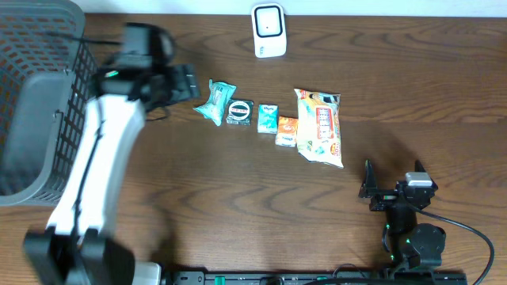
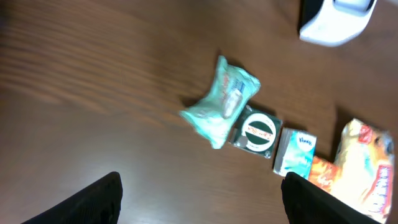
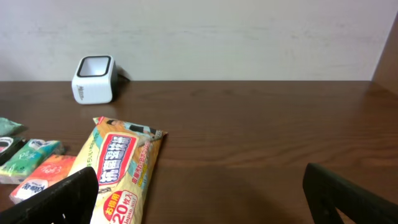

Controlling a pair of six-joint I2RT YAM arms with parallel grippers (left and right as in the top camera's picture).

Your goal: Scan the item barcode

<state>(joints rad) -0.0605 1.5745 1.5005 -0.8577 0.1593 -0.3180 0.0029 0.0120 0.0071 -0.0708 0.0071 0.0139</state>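
A white barcode scanner (image 1: 269, 30) stands at the table's far edge, also seen as the scanner (image 2: 336, 18) and the scanner (image 3: 94, 79). Several items lie in a row: a crumpled teal packet (image 1: 215, 101), a dark round-labelled pack (image 1: 239, 112), a small teal pack (image 1: 268, 118), a small orange pack (image 1: 287, 131) and a large yellow wipes pack (image 1: 319, 127). My left gripper (image 1: 186, 83) hovers just left of the teal packet (image 2: 222, 99), open and empty (image 2: 201, 183). At the front right, my right gripper (image 1: 394, 178) stands open with nothing in it (image 3: 199, 180), the wipes pack (image 3: 118, 168) ahead on its left.
A grey mesh basket (image 1: 40, 95) fills the left edge of the table. The left arm (image 1: 95, 166) stretches diagonally from the front left toward the row of items. A cable runs from the right arm's base at the front right.
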